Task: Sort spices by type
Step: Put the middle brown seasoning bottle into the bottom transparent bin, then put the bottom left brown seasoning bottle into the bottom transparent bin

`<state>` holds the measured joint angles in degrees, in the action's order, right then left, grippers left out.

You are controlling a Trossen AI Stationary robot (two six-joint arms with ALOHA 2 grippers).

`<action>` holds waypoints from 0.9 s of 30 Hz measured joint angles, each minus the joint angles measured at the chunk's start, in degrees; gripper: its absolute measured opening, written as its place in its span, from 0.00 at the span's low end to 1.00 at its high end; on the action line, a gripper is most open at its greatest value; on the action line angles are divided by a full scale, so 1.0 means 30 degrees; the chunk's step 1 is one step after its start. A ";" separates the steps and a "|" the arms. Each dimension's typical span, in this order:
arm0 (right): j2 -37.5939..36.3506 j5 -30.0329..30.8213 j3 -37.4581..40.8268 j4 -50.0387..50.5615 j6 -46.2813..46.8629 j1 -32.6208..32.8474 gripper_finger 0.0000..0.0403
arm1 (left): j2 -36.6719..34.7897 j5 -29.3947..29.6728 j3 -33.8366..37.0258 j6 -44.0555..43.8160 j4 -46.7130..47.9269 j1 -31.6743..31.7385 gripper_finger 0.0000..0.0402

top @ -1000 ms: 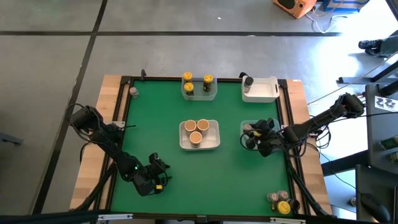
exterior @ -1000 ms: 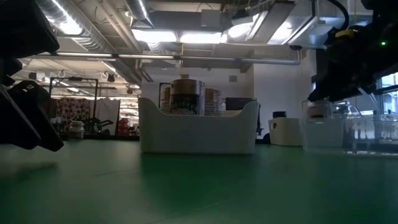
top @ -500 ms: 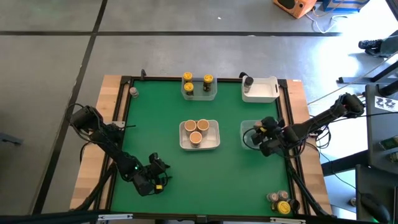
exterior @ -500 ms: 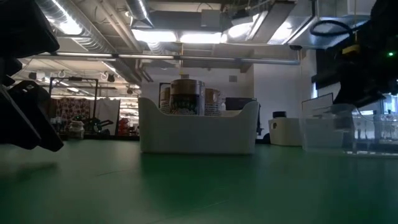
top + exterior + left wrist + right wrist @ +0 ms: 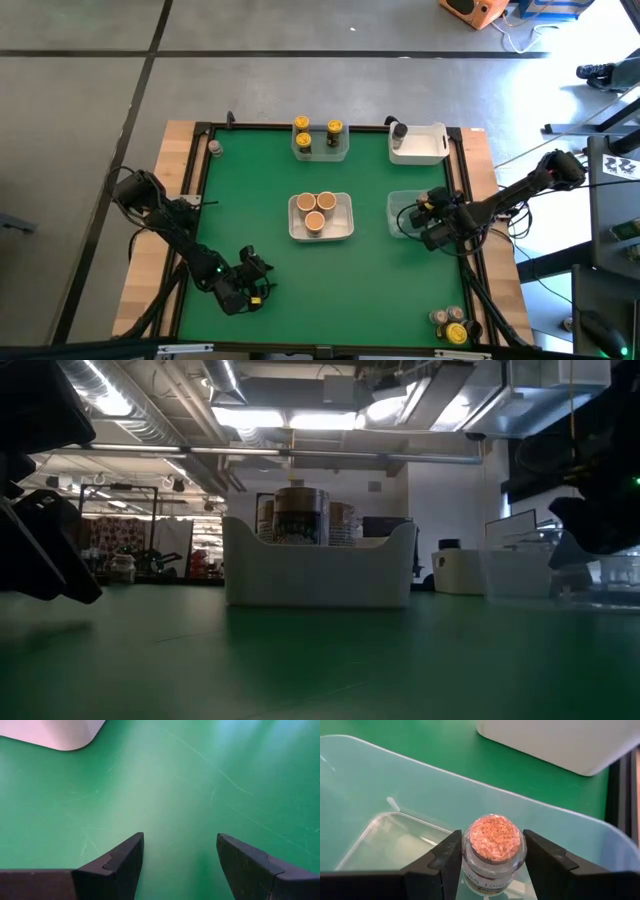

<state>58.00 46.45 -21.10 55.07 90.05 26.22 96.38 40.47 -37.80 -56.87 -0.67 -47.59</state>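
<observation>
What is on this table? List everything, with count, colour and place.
yellow-capped jars: three, yellow, in far clear tub
tan-capped jars: three, tan, in centre white tub
grey-capped jar: one, dark grey, in far-right white tub
lone jar: one, colour unclear, far-left corner of the mat
corner jars: small cluster, one yellow, near-right corner
right clear tub: one, clear, right side
brown-capped jar: one, brown, over right clear tub
left tool: open, empty, near-left
right tool: shut on brown-capped jar

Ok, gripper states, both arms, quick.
Left gripper: open, empty, above the mat.
Right gripper: shut on a cork-capped jar, over the clear tub.
</observation>
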 joint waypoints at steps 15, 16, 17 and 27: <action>-0.0051 -0.0667 0.0399 -0.0655 -0.0051 0.0007 0.65 | 0.0000 0.0007 0.0007 0.0002 0.0000 0.0000 0.58; -0.0051 -0.0787 0.0149 -0.0321 -0.0106 0.0007 0.67 | 0.0000 0.0007 0.0007 0.0002 0.0000 0.0000 0.58; -0.0062 -0.0851 -0.0084 -0.0052 -0.0248 0.0007 0.68 | 0.0000 0.0007 0.0007 0.0005 0.0000 0.0004 0.58; -0.0284 -0.2268 -0.4119 0.2117 -0.3906 0.0007 0.75 | 0.0000 0.0015 0.0007 -0.0018 -0.0007 0.0044 0.58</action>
<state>57.15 39.64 -33.46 61.42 78.33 26.24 96.38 40.51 -37.78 -56.92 -0.69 -47.46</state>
